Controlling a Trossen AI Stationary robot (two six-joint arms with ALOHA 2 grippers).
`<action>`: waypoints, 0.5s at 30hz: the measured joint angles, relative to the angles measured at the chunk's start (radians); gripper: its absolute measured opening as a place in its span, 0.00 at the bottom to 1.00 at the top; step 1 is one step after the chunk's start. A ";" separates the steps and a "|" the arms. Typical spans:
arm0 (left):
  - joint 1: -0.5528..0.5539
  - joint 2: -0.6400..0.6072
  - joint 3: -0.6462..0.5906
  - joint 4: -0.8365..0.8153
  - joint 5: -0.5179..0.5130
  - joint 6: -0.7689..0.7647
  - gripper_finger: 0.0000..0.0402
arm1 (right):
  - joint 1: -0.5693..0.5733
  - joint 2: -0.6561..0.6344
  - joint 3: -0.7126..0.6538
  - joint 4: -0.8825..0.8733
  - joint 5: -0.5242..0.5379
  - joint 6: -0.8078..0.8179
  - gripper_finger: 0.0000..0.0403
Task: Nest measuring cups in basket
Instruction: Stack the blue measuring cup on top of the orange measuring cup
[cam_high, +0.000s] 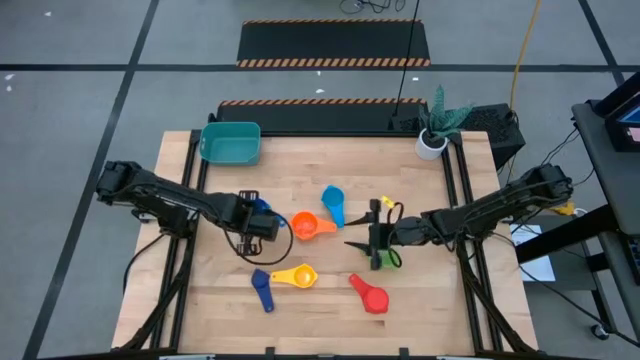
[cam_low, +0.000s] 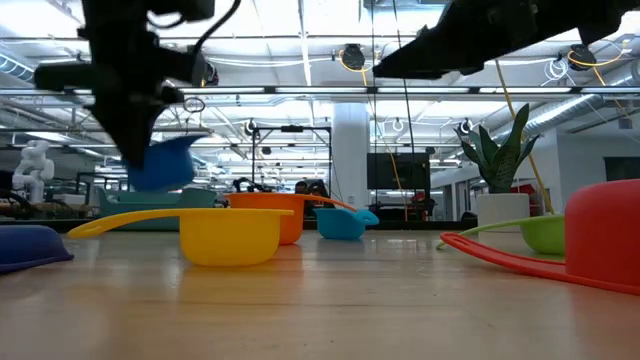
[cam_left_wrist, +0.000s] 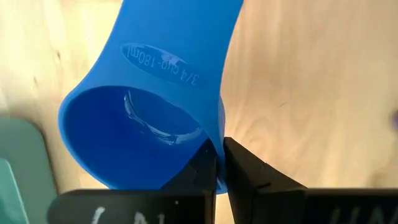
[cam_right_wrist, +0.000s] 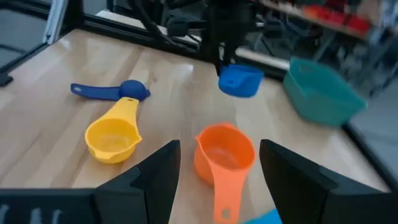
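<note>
Measuring cups: seven lie or hang about the desk (cam_high: 220, 300), none yet in the basket.
Basket (cam_high: 231, 142): teal tub at the far left corner of the desk, holding no cup.
Left gripper (cam_high: 262, 222): fingers clamped on the rim of the blue cup (cam_high: 261, 208), which hangs clear of the desk in the low view.
Dark blue cup (cam_high: 262, 291): near edge, lying flat, handle toward the front.
Yellow cup (cam_high: 298, 276): just beside the dark blue one, apart from it.
Orange cup (cam_high: 308, 226): mid-desk, just right of the left gripper.
Light blue cup (cam_high: 333, 203): beyond the orange cup, apart from it.
Red cup (cam_high: 371, 296): near edge, right of centre.
Right gripper (cam_high: 383, 238): fingers apart, holding nothing, moving over mid-desk.
Green cup (cam_high: 389, 259): close under the right gripper, partly hidden.
Risk: the hold is a thin pinch on the wall of the blue cup, so it may swing or slip on the way to the basket.
Risk: a low carry could knock the orange cup nearby.
</note>
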 joint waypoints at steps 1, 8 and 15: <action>0.000 -0.007 0.020 0.007 -0.001 -0.002 0.05 | 0.004 0.015 0.000 0.026 0.001 -0.034 0.53; -0.002 -0.017 0.111 0.084 -0.022 -0.021 0.03 | 0.071 0.128 0.011 0.246 0.065 -0.338 0.53; -0.007 -0.015 0.112 0.301 0.024 -0.017 0.05 | 0.099 0.229 0.126 0.256 0.110 -0.554 0.53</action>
